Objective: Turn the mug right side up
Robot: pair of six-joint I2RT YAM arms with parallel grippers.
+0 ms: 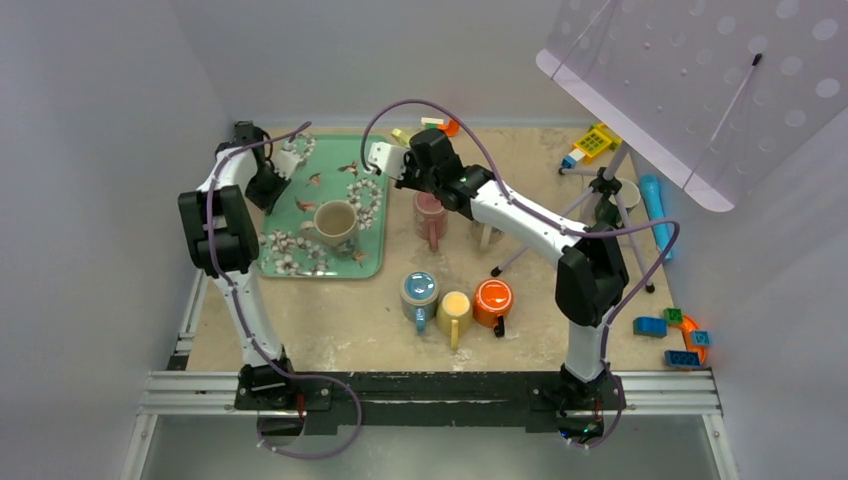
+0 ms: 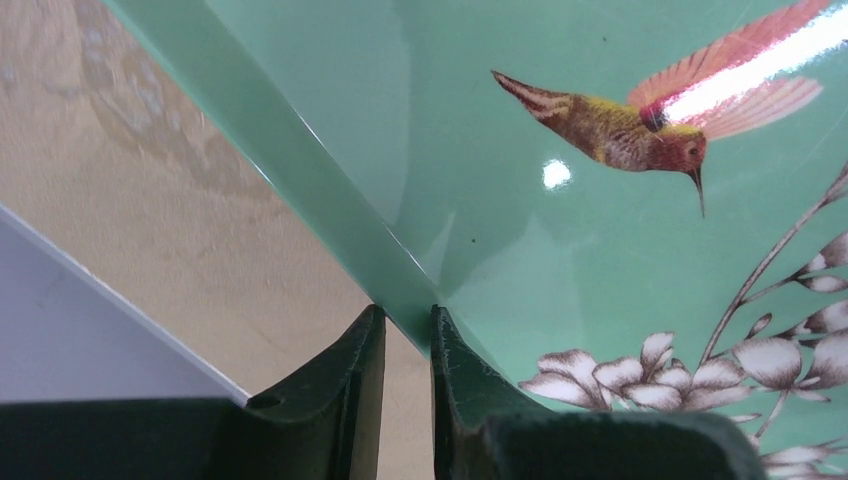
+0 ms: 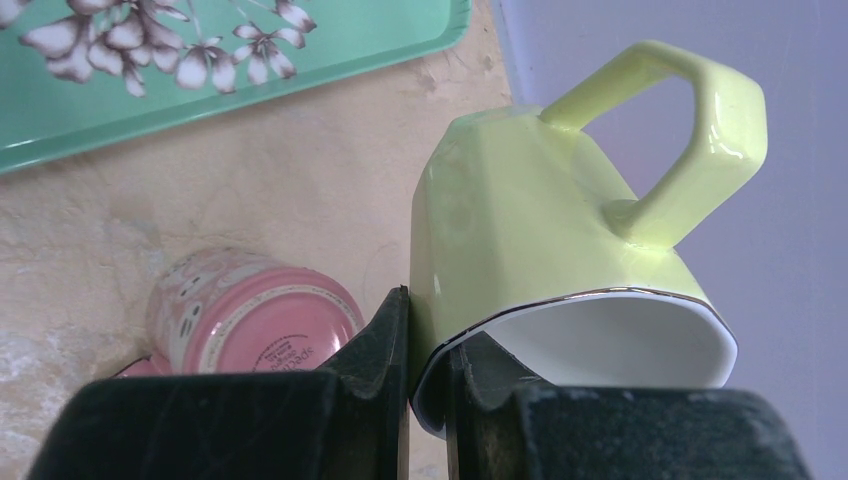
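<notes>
Mug (image 3: 520, 210), lime-green with white inside and thin dark rim line: held in the right gripper (image 3: 428, 320), whose jaws are clenched on its wall at the rim, one finger (image 3: 470, 375) inside the mouth and the other outside. It is tilted, its mouth turned toward the wrist camera and its angular handle pointing away, toward the grey back wall, near the back right corner of the tray (image 2: 520, 250). Tray, mint-green, printed with hummingbirds and white blossom: lies on the left part of the table (image 1: 330, 330); its rim is grasped by the left gripper (image 2: 408, 315), jaws closed on the edge with one finger on either side. Beige mug (image 1: 335, 222): stands upright on the tray, mouth up. Pink mug (image 3: 250, 320): upside down on the table just right of the tray, printed base showing. Blue mug (image 1: 418, 290), yellow mug (image 1: 455, 305) and orange mug (image 1: 493, 297): set in a close row on the table toward the near edge; from above it cannot be told which way up they stand. Toy bricks (image 1: 680, 340): scattered at the table's right edge.
</notes>
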